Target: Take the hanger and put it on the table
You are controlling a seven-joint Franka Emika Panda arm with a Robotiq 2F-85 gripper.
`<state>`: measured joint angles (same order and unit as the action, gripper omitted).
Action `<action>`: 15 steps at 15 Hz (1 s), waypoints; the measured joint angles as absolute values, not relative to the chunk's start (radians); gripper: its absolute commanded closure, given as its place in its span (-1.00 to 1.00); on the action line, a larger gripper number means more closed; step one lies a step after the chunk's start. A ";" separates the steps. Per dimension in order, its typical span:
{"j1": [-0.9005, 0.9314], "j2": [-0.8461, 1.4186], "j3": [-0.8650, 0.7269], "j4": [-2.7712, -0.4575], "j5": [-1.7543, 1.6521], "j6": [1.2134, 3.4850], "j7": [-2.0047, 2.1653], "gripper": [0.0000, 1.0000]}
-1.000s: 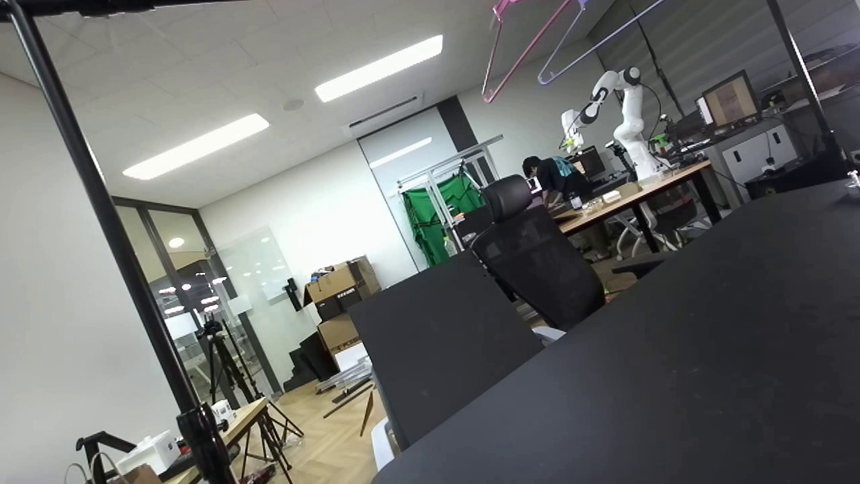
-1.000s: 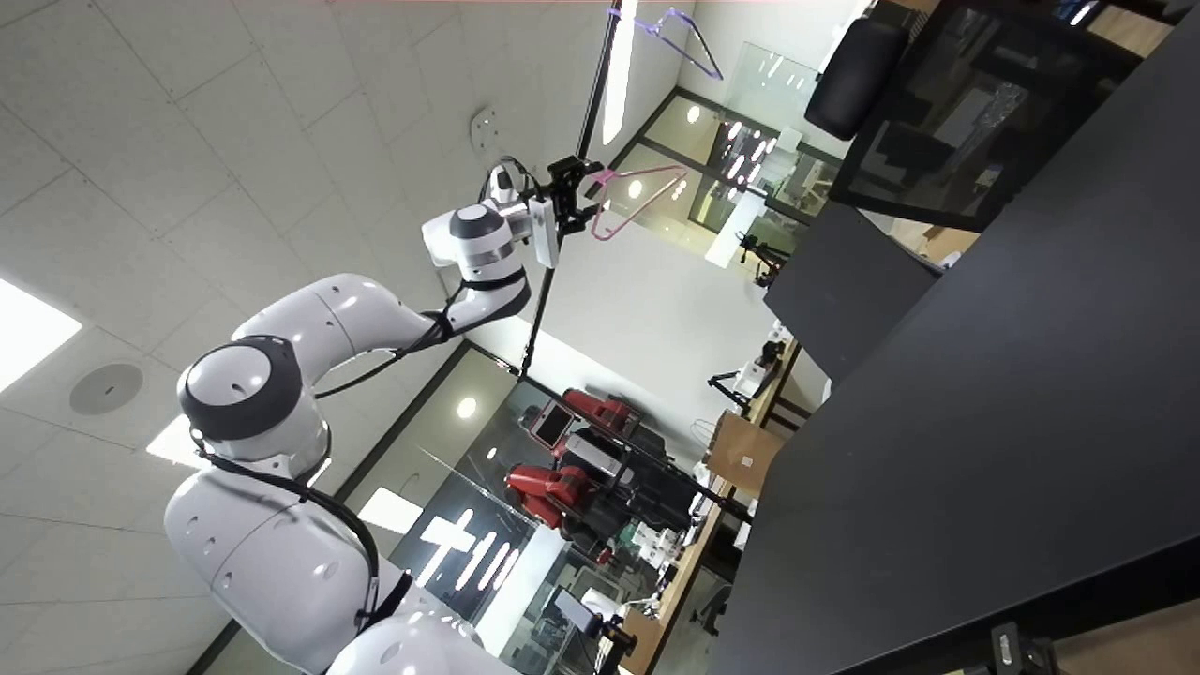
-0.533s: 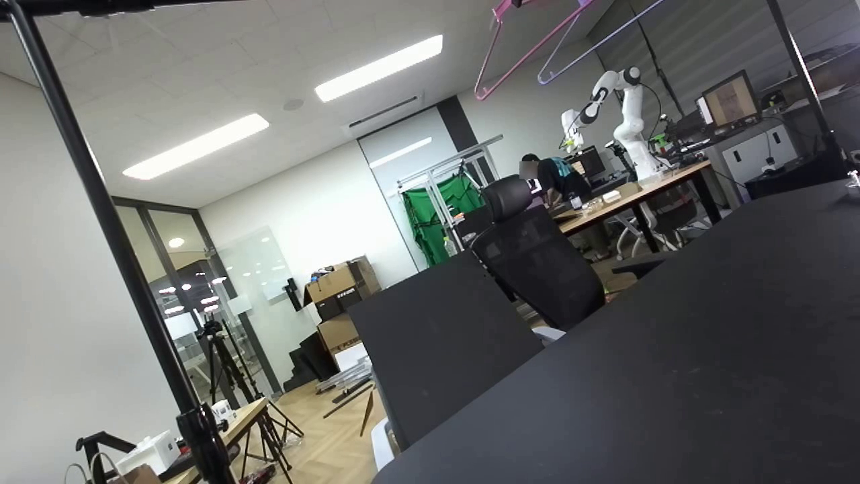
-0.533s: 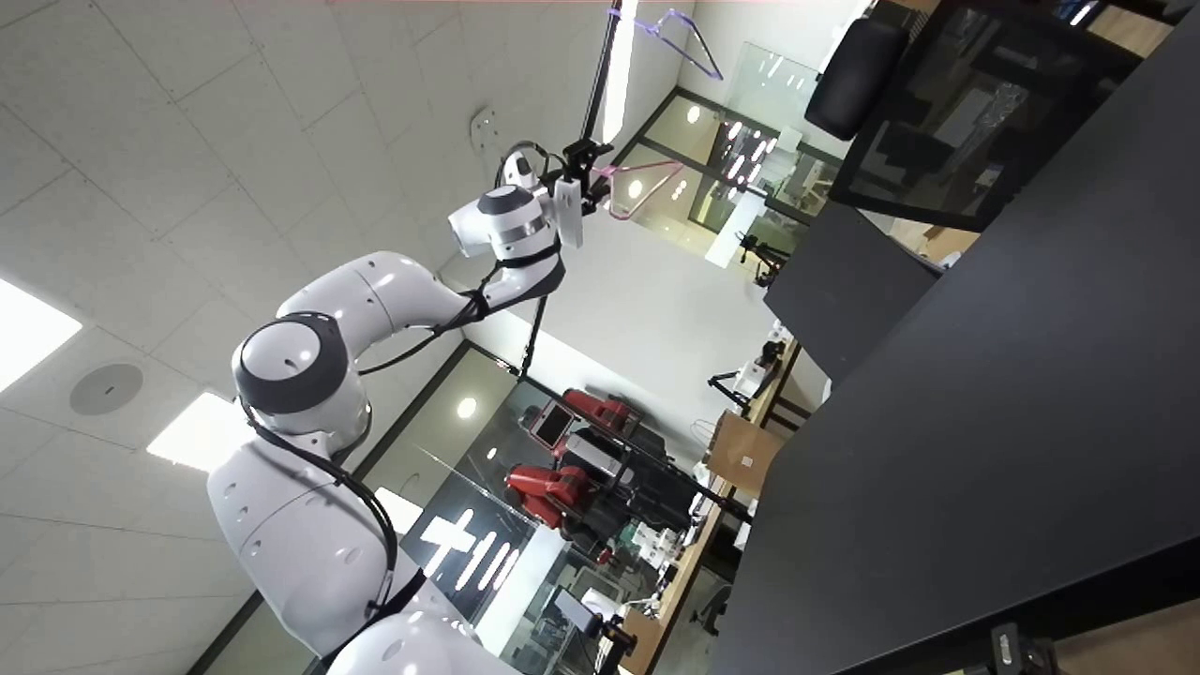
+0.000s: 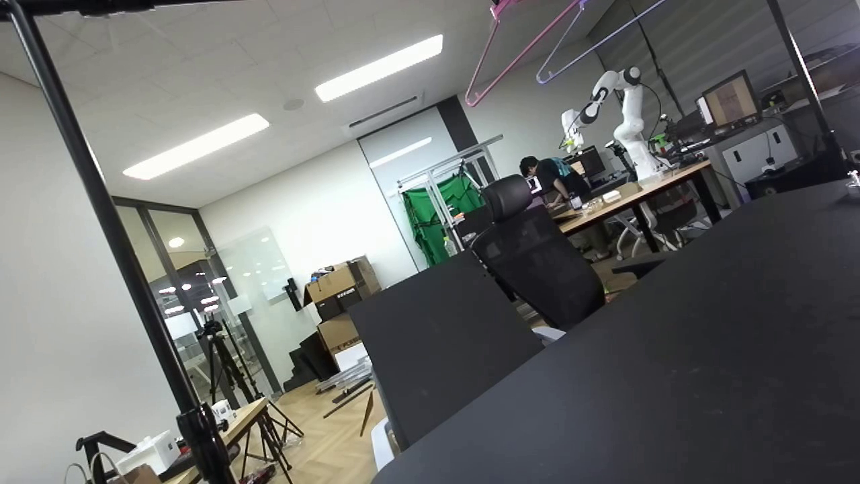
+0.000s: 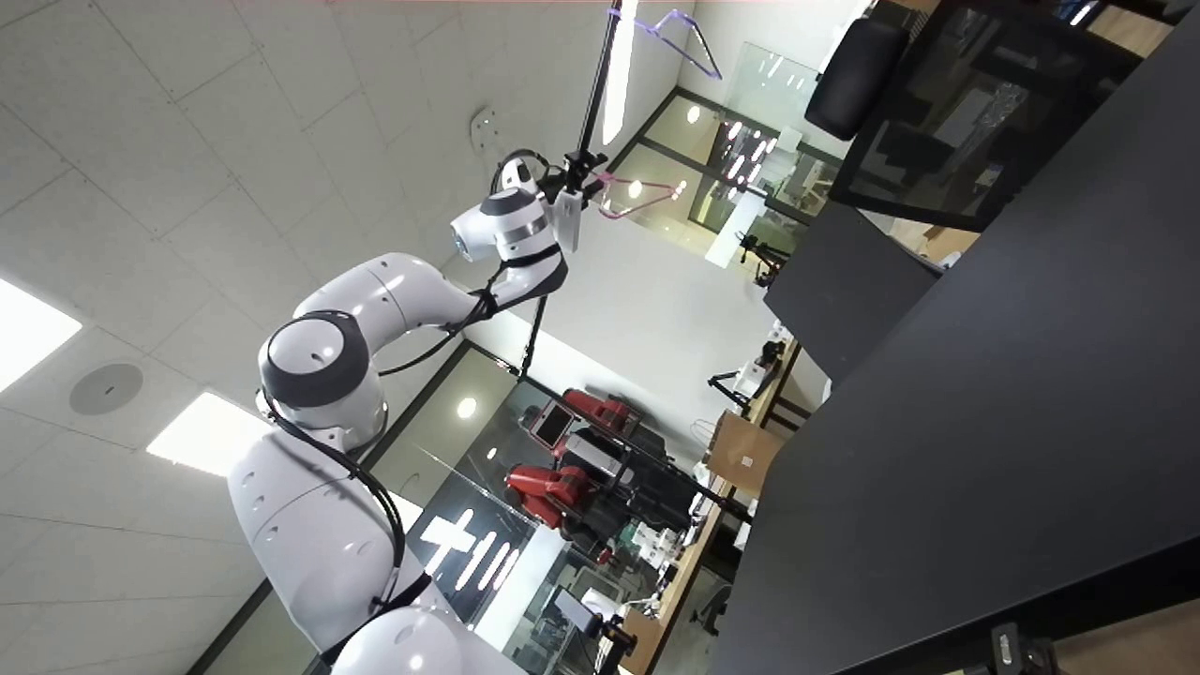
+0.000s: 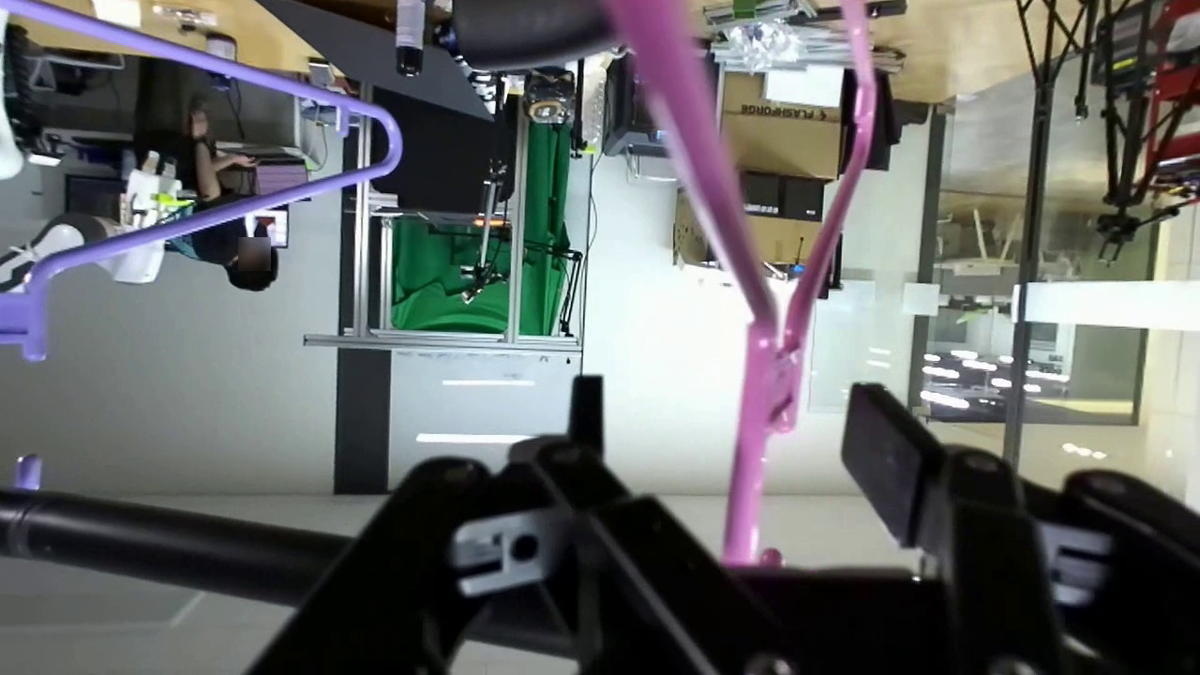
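Table: one, matte black, occupying the right side in both exterior views. Light wooden desks: two noted in an exterior view, one far right, one left. White robot arms: two. The near arm stands at left in an exterior view and carries the gripper; the far arm stands on the far desk. Black rail: one, overhead, lying behind the gripper in the wrist view. Office chair: one, black, just past the table's far edge. Person: one, bent over by the far desk.

Hangers: two, both visible in the wrist view. Pink hanger, the task item: suspended well above the table, its neck between the gripper's fingers. Its hook end is hidden, so contact with the rail cannot be told. Purple hanger: well apart from the gripper, left of the pink one in the wrist view, its hook at the rail in an exterior view.

Gripper: one, two fingers, set wide apart, with a visible gap on either side of the pink hanger's neck. Clear item: one, small, at the table's far right; too small to identify.
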<state>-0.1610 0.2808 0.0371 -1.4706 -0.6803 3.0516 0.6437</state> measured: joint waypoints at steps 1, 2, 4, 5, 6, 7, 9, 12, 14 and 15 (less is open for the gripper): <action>-0.148 0.285 0.027 -1.467 -0.683 3.057 0.665 0.38; -0.136 0.287 0.018 -1.466 -0.683 3.063 0.682 0.50; -0.121 0.291 0.012 -1.466 -0.681 3.065 0.706 0.80; -0.114 0.292 0.008 -1.466 -0.681 3.066 0.714 0.92; -0.108 0.293 0.003 -1.466 -0.681 3.066 0.723 0.99; -0.103 0.293 -0.001 -1.466 -0.681 3.067 0.728 1.00; -0.095 0.293 -0.010 -1.466 -0.681 3.068 0.735 0.96; -0.086 0.293 -0.022 -1.466 -0.681 3.071 0.741 0.96; -0.079 0.293 -0.030 -1.466 -0.682 3.075 0.744 0.96; -0.074 0.293 -0.037 -1.466 -0.682 3.080 0.746 0.96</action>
